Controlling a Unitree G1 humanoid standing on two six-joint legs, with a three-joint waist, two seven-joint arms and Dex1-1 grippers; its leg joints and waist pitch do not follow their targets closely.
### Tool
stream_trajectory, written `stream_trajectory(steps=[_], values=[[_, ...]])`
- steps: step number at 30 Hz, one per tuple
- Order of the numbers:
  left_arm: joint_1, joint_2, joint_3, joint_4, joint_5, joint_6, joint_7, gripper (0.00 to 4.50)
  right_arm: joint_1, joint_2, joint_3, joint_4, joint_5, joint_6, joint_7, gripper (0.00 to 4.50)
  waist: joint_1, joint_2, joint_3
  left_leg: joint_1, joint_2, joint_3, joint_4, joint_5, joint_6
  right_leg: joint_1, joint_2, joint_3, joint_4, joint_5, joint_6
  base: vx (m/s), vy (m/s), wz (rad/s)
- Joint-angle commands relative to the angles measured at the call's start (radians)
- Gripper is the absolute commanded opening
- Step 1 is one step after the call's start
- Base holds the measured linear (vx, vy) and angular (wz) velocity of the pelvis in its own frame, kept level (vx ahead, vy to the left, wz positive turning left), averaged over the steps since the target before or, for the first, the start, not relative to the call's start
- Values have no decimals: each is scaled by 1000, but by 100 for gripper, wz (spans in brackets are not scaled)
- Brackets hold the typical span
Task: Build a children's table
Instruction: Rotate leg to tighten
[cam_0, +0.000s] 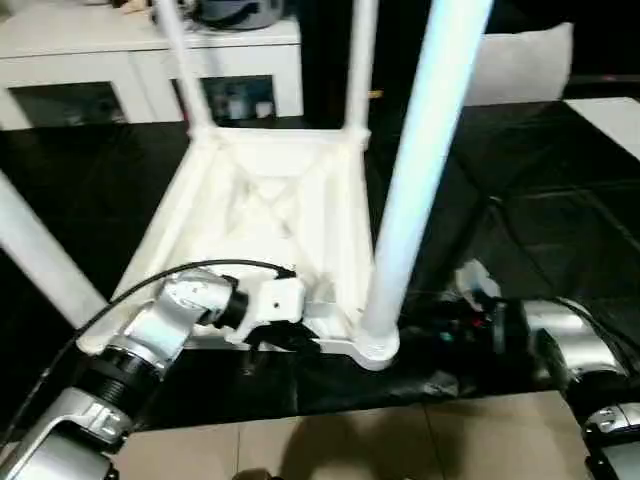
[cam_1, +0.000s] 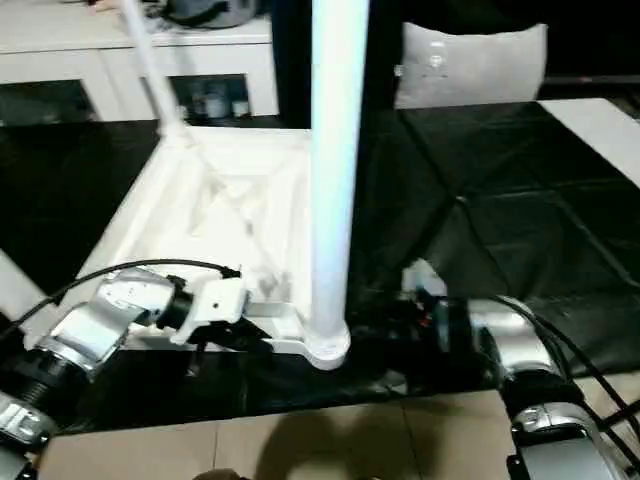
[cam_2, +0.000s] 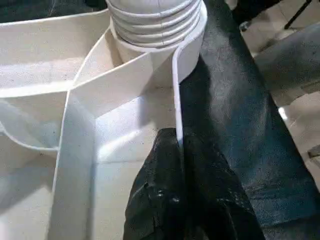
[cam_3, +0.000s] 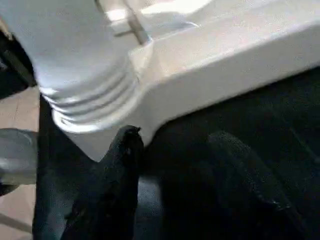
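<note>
Black mat is seen under the upturned children's table (cam_0: 265, 215), legs pointing up. Its near rim is pinched by the left tool (cam_2: 182, 200); the right tool (cam_3: 170, 165) sits parted beside the corner socket (cam_3: 95, 107). White cabinet (cam_0: 100, 60) stands beyond

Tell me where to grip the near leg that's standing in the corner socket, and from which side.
Grip the near leg low on its round shaft, just above the threads at the socket, coming level from the right, where the right gripper already sits. The leg stands upright and tapers, so a sideways pinch across it fits; the tabletop rim blocks the left side.
</note>
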Motion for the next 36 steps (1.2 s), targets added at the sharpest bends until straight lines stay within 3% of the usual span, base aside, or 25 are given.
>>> stream_trajectory(steps=[1, 3, 4, 6, 8, 10, 12, 13, 14, 15, 16, 17, 18, 19, 20, 22, 24, 25, 26, 29, 34, 35, 36], values=[[-14, -20, -2, 9, 23, -4, 51, 0, -23, -12, -35, 41, 2, -30, -27, 260, -8, -7, -70, 9, 77, -24, -71, -139, 96, 60, -83, 72, -65, -275, -178, 0, 0, 0], [-16, -29, 13, 19, 32, 23, 97, 0, -34, -9, -48, 79, -5, -60, -65, 278, -10, -9, -67, 8, 74, -23, -71, -162, 90, 60, -84, 70, -70, -329, -163, 0, 0, 0], [-18, -44, 39, 32, 30, 52, 150, 0, -47, -2, -68, 125, -12, -105, -142, 302, -14, -10, -64, 11, 71, -22, -71, -180, 82, 58, -85, 68, -78, -376, -151, 0, 0, 0], [-19, -65, 76, 44, 17, 85, 214, 0, -59, 14, -93, 167, -20, -152, -268, 309, -23, -11, -63, 14, 67, -22, -70, -188, 67, 57, -86, 65, -86, -426, -134, 0, 0, 0], [-17, -78, 100, 47, 10, 103, 255, 0, -62, 37, -118, 181, -21, -189, -372, 326, -32, -13, -62, 10, 63, -24, -70, -200, 65, 59, -84, 60, -90, -460, -113, 0, 0, 0], [-12, -83, 117, 46, 10, 128, 294, 0, -46, 65, -178, 144, 22, -247, -419, 348, -51, -16, -63, 4, 61, -27, -69, -203, 75, 60, -85, 59, -92, -470, -94, 0, 0, 0], [-4, -91, 133, 46, 8, 153, 333, 0, -6, 77, -227, 27, 51, -254, -478, 356, -63, -16, -65, -3, 61, -29, -70, -180, 94, 63, -82, 61, -87, -430, -95, 0, 0, 0], [3, -95, 143, 42, 6, 161, 356, 0, 79, 67, -262, -249, 54, -156, -554, 363, -67, -17, -62, -5, 64, -31, -72, -170, 100, 62, -78, 62, -85, -415, -90, 0, 0, 0], [3, -95, 143, 42, 6, 161, 356, 0, 79, 67, -262, -249, 54, -156, -554, 372, -66, -20, -65, -2, 65, -32, -72, -150, 113, 63, -75, 65, -79, -378, -79, 0, 0, 0], [7, -97, 146, 38, 6, 162, 364, 0, 114, 61, -275, -372, 56, -98, -583, 383, -73, -22, -66, -10, 63, -34, -73, -123, 125, 68, -73, 65, -75, -351, -85, 0, 0, 0], [18, -110, 157, 27, 2, 172, 384, 0, 184, 66, -300, -674, -22, 82, -755, 392, -69, -21, -63, -7, 64, -33, -74, -95, 127, 64, -71, 71, -75, -331, -80, 0, 0, 0], [26, -116, 159, 17, 0, 176, 392, 0, 203, 76, -295, -787, -20, 184, -816, 398, -69, -28, -68, -6, 62, -31, -72, -76, 127, 64, -71, 70, -69, -310, -79, 0, 0, 0], [26, -116, 159, 17, 0, 176, 392, 0, 203, 76, -295, -787, -20, 184, -816, 401, -71, -24, -70, -9, 59, -33, -74, -54, 129, 68, -73, 68, -66, -301, -79, 0, 0, 0], [41, -121, 153, 3, 7, 167, 406, 0, 211, 117, -287, -906, -40, 276, -923, 405, -73, -21, -66, -5, 55, -27, -73, -70, 125, 59, -75, 68, -77, -342, -71, 0, 0, 0], [47, -121, 150, -3, 9, 157, 408, 0, 214, 133, -281, -932, -36, 286, -949, 420, -73, -14, -65, -3, 52, -26, -73, -78, 119, 58, -74, 66, -80, -367, -68, 0, 0, 0], [66, -123, 141, -19, 6, 130, 404, 0, 247, 196, -276, -997, -53, 281, -1023, 438, -76, -10, -63, 2, 50, -23, -75, -119, 103, 49, -74, 64, -95, -433, -48, 0, 0, 0], [87, -124, 132, -38, 3, 117, 399, 0, 299, 259, -266, -1049, -70, 261, -1079, 446, -74, -5, -64, 4, 55, -25, -80, -127, 93, 46, -75, 66, -96, -420, -46, 0, 0, 0], [96, -122, 128, -48, 6, 116, 401, 0, 347, 285, -250, -1104, -52, 288, -1098, 446, -72, -2, -64, 3, 60, -28, -83, -132, 92, 48, -75, 68, -92, -392, -51, 0, 0, 0], [96, -122, 128, -48, 6, 116, 401, 0, 349, 285, -248, -1107, -51, 291, -1098, 446, -72, -3, -64, 4, 62, -30, -83, -131, 93, 49, -74, 69, -90, -379, -54, 0, 0, 0], [106, -114, 119, -57, 21, 98, 401, 0, 453, 288, -206, -1248, -2, 419, -1092, 446, -70, -1, -63, -1, 63, -31, -86, -124, 106, 55, -76, 74, -80, -318, -68, 0, 0, 0], [116, -99, 116, -81, 32, 97, 397, 0, 554, 259, -181, -1344, 68, 492, -1019, 446, -71, 2, -56, 0, 53, -29, -86, -177, 85, 52, -78, 69, -104, -448, -6, 0, 0, 0], [120, -98, 120, -91, 26, 102, 393, 0, 576, 254, -173, -1361, 63, 497, -1011, 446, -70, 14, -56, 2, 53, -31, -86, -180, 81, 52, -78, 68, -103, -450, -4, 0, 0, 0], [122, -97, 123, -93, 24, 102, 392, 0, 582, 250, -167, -1361, 63, 492, -999, 446, -74, 12, -57, 1, 56, -32, -88, -183, 79, 52, -76, 68, -105, -437, 0, 0, 0, 0]])
